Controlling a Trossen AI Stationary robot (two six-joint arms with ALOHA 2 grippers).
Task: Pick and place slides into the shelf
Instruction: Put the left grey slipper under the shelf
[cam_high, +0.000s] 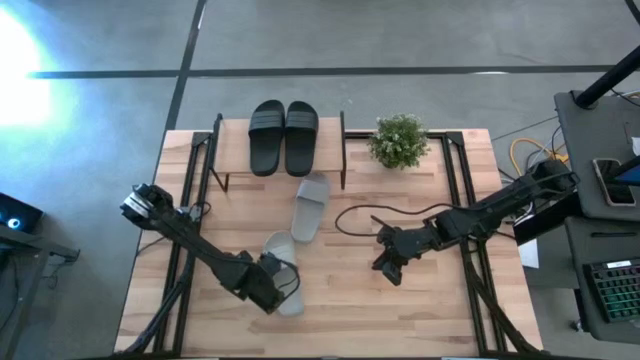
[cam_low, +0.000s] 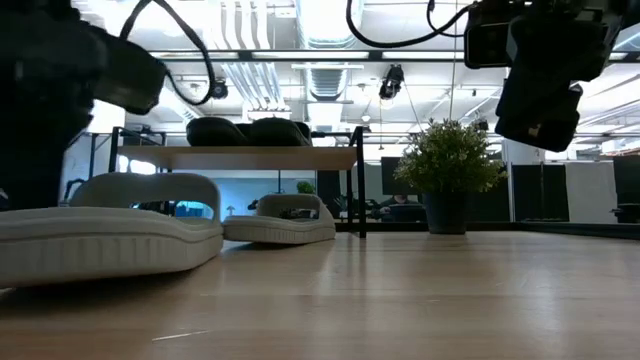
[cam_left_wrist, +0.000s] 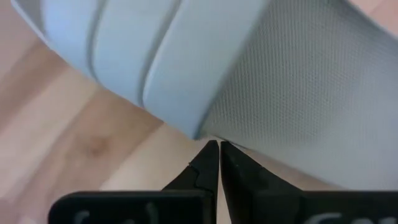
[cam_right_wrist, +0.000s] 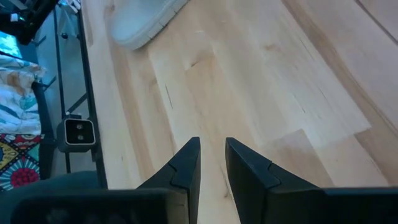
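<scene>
Left gripper fingers pressed together at grey slide edge, apparently pinching nothing.

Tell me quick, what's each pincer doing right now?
Left pincer: closed at the edge of a grey slide; a grip on it cannot be told.
Right pincer: slightly open, empty, above the table.

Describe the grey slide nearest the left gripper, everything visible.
The near grey slide is a light grey open-toe sandal with a wide ribbed strap, a thick sole and a finely textured footbed; it looks like moulded foam. It lies sole down on the table, near the front edge and left of centre, right next to the other grey slide. The left gripper is at it, fingers shut; the left wrist view shows the tips meeting at the strap's edge, with nothing visible pinched between them.
</scene>
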